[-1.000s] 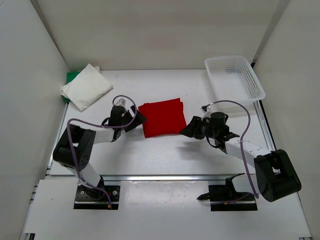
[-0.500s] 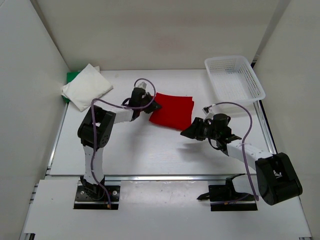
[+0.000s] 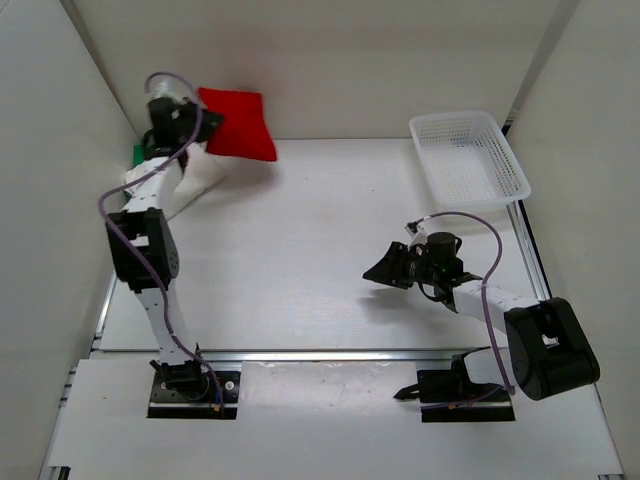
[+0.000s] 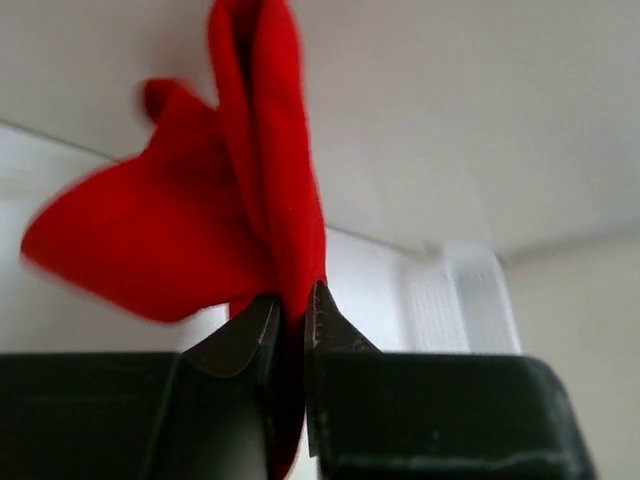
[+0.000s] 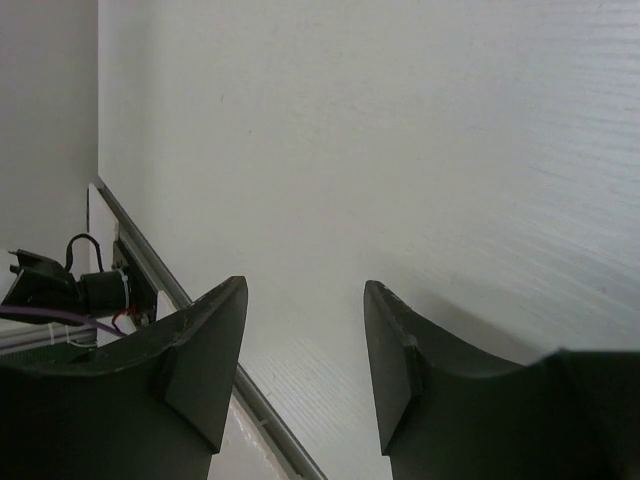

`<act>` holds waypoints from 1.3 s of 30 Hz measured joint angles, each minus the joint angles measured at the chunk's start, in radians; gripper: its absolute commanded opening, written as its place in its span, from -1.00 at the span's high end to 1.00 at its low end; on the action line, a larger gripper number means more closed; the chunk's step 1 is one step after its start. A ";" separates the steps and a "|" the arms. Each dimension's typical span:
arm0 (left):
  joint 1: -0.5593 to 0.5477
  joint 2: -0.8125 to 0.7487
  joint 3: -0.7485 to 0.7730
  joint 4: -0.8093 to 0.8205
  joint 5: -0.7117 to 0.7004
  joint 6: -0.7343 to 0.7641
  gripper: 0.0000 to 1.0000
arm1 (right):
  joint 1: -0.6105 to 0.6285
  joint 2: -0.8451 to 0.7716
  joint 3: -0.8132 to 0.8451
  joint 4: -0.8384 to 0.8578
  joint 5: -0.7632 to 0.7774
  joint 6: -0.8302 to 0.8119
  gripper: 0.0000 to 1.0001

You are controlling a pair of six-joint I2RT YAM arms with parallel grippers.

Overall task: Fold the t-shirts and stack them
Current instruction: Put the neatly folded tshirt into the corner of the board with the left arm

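Your left gripper (image 4: 291, 312) is pinched tight on one edge of the folded red t-shirt (image 3: 238, 122). The shirt hangs in the air, just right of the gripper in the top view, high over the far-left corner of the table (image 3: 300, 230). Beneath lie the white t-shirt (image 3: 200, 180) and, under it, the green t-shirt (image 3: 139, 155). Your right gripper (image 3: 384, 271) stands wide and holds nothing, well apart from all three shirts.

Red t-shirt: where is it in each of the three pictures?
Top external: red t-shirt upper left, held up by the left gripper.
Left wrist: centre left, pinched between the fingers.
Right wrist: not in it.
Shared landmark: white mesh basket, right side of the first two.
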 measured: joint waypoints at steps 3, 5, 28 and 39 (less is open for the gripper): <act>0.181 -0.093 -0.209 0.085 -0.011 -0.018 -0.77 | 0.016 0.016 0.000 0.000 -0.010 -0.003 0.03; 0.309 -0.158 -0.408 0.170 -0.021 -0.069 -0.97 | 0.029 0.016 0.000 0.000 -0.017 -0.006 0.02; -0.117 -0.557 -0.933 0.146 -0.230 0.008 -0.97 | 0.251 -0.018 -0.032 -0.075 0.161 -0.056 -0.98; -0.566 -0.778 -1.357 0.133 -0.231 0.079 -0.98 | 0.251 -0.025 -0.068 0.000 0.206 -0.074 -0.98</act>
